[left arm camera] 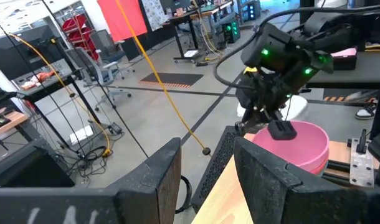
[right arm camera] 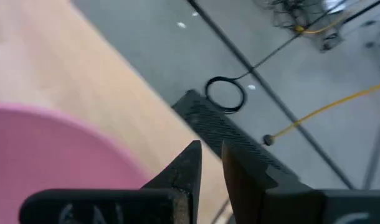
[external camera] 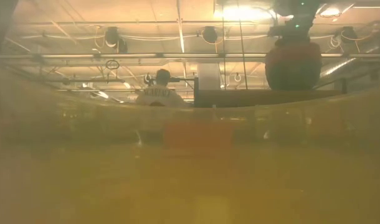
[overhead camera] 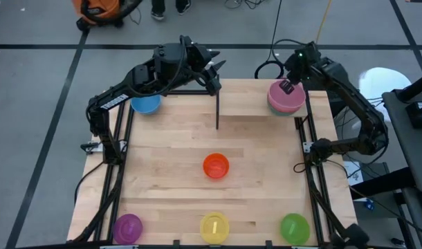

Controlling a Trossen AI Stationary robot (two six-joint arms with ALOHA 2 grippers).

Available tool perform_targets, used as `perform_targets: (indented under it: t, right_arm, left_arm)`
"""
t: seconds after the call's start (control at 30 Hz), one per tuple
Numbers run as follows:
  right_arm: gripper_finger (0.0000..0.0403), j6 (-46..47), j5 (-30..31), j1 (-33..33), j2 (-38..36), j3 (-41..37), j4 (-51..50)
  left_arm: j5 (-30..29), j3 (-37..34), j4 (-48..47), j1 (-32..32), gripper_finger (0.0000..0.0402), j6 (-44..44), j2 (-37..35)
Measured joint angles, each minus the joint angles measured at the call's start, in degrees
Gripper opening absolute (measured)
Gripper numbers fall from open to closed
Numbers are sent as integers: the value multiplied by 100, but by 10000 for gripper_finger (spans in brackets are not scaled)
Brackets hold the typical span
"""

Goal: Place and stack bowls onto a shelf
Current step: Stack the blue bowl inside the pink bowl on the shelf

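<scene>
1. The right hand (overhead camera: 289, 86), its fingers nearly closed and grasping nothing, hovers over the pink bowl (overhead camera: 286, 98) on the shelf (overhead camera: 263, 104).
2. The left hand (overhead camera: 212, 69) hangs released by the surface's (overhead camera: 169, 152) far edge.
3. The blue bowl (overhead camera: 146, 104) sits far left.

The place was a robotics lab or workshop rather than a home. A light-wood desk (overhead camera: 176, 138) stood on a grey floor marked with dark tape lines (overhead camera: 55, 97), with loose cables (overhead camera: 270, 69) at the upper right of the high view. The left wrist view showed metal racks (left arm camera: 53, 118), workbenches (left arm camera: 190, 18) and a yellow cord (left arm camera: 159, 81), and the low view showed ceiling pipes (external camera: 146, 57) above a person (external camera: 160, 93) at centre.
</scene>
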Motion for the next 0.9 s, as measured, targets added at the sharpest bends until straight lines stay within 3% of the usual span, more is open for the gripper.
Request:
perform_targets:
  t: [0.3,0.43,0.6,0.7,0.9]
  right_arm:
    - [52,-134,151,134,-672,170,782]
    - [52,-137,137,406,-1298,235,785]
    - [52,58,133,780,-2013,239,752]
    - [52,285,17,933,-2305,239,752]
    - [52,482,-1537,1047,-2562,246,406]
  left_arm:
    - [-13,0,-274,2,154,281,0]
    - [-447,1,-953,4,154,112,-37]
    - [-1540,2,-2190,11,154,-1030,-48]
    - [-1631,2,-3045,81,154,-2007,-98]
    - [-1594,3,-4822,400,154,-3617,-92]
